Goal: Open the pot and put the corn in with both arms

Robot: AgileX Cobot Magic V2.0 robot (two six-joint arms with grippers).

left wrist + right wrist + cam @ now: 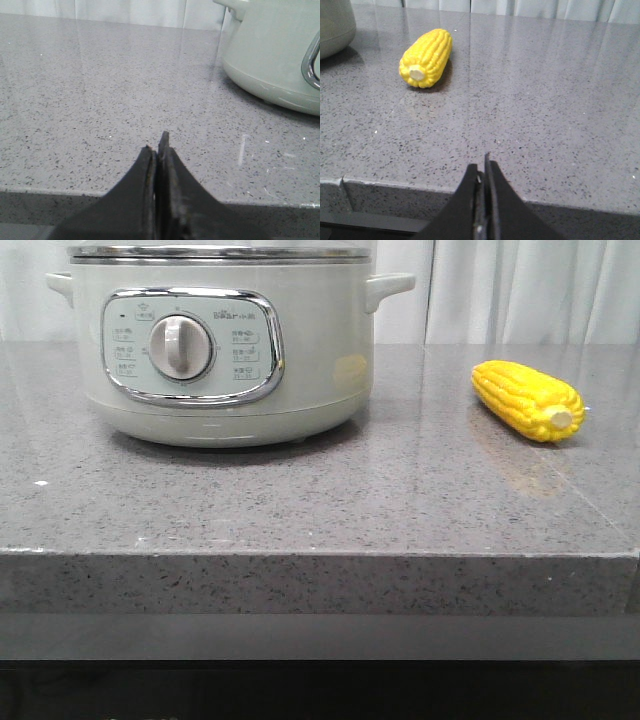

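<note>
1. Sitting on the far left of the grey speckled countertop, the pot faces forward with its chrome-framed control panel and white dial toward the near edge; its steel-rimmed lid is on, and a small handle juts from its right side.
2. The corn lies flat on the countertop to the right of the pot, well apart from it, pale stub end pointing toward the near right.
3. A faint yellow reflection of the corn shows on the pot's lower right wall.
4. The left gripper has its dark fingers pressed together with nothing between them, hanging over the near edge of the countertop, left of the pot.
5. The right gripper is likewise closed and empty, at the near edge, with the corn farther away and to its left.
6. White curtains hang behind the countertop.
</note>
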